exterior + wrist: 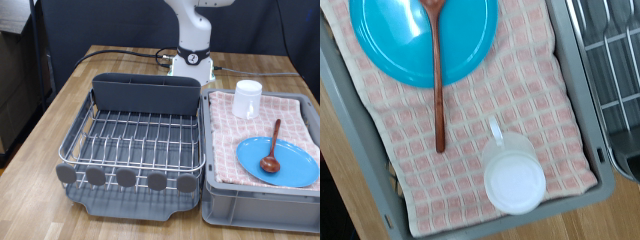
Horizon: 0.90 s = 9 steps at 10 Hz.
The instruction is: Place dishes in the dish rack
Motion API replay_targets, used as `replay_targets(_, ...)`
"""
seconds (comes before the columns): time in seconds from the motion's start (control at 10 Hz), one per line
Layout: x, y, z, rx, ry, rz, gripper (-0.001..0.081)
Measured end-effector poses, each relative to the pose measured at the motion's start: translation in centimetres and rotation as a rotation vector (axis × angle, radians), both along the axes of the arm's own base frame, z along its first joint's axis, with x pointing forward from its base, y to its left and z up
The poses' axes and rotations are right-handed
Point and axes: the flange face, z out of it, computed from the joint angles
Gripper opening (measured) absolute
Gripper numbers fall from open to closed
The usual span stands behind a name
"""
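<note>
The dish rack (pixel 135 135) stands on the wooden table at the exterior view's left, and its wire grid is empty; a corner of it shows in the wrist view (pixel 615 60). The blue plate (pixel 290 165) lies on the pink checked cloth in the grey crate (pixel 255 210). The red-brown wooden spoon (pixel 272 150) rests with its bowl on the plate. The white cup (pixel 248 98) stands upside down at the crate's far end. The wrist view looks straight down on the plate (pixel 390 40), the spoon (pixel 437 80) and the cup (pixel 513 180). The gripper shows in neither view.
The arm's white base (pixel 193 55) stands behind the rack and crate and rises out of the picture. A black cable (pixel 110 52) runs across the table behind the rack. The crate touches the rack's side. Bare wood (pixel 40 130) lies to the rack's left.
</note>
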Motion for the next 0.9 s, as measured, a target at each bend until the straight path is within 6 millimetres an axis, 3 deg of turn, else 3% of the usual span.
replay_targets(0.7, 6.9, 5.0, -6.9, 0.048, -0.109, 0.086, 0.0803)
replay_targets(0.9, 6.8, 4.9, -7.1, 0.037, -0.103, 0.074, 0.0803)
